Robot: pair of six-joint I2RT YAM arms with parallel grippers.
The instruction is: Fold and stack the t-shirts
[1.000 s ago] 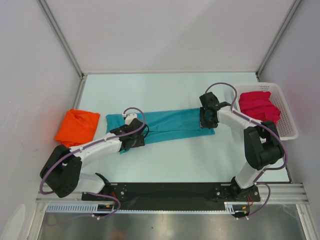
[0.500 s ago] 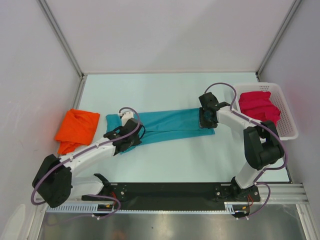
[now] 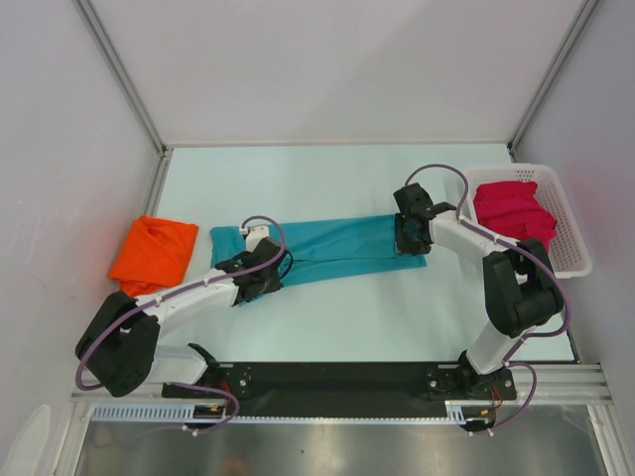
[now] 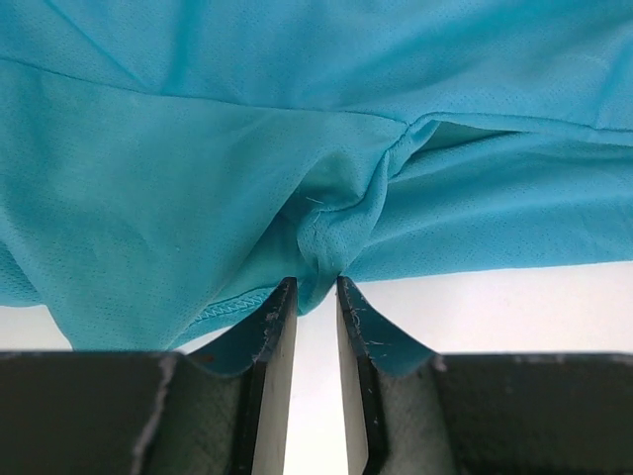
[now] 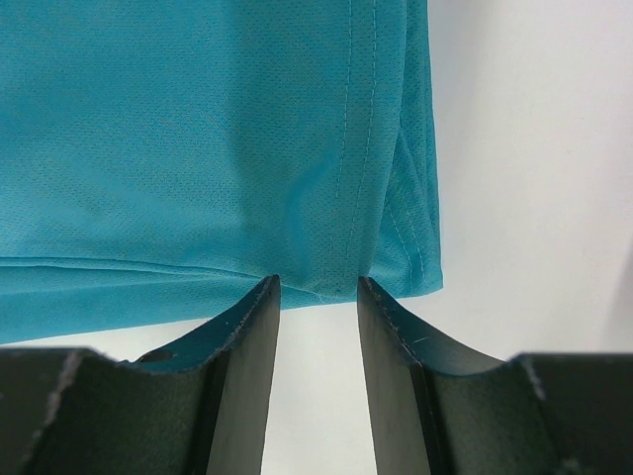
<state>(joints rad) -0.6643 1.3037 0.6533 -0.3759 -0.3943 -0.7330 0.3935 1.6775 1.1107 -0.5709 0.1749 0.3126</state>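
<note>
The teal t-shirt (image 3: 337,243) lies stretched flat across the middle of the table. My left gripper (image 3: 258,280) is at its near left edge, shut on a bunched fold of the teal cloth (image 4: 326,233) that sits pinched between the tips (image 4: 315,287). At the shirt's right end, my right gripper (image 3: 409,238) stands open; its tips (image 5: 316,282) rest at the flat hem (image 5: 366,148) with bare table showing between them. The orange t-shirt (image 3: 154,253) lies folded at the far left. The magenta t-shirt (image 3: 511,210) is heaped in the basket.
A white slotted basket (image 3: 571,248) stands at the right edge of the table. Metal frame posts and pale walls enclose the back and both sides. The black base rail (image 3: 337,382) runs along the near edge.
My left gripper has closed on the teal shirt's near left edge, and its arm shifted slightly meanwhile. The right arm has not moved.
</note>
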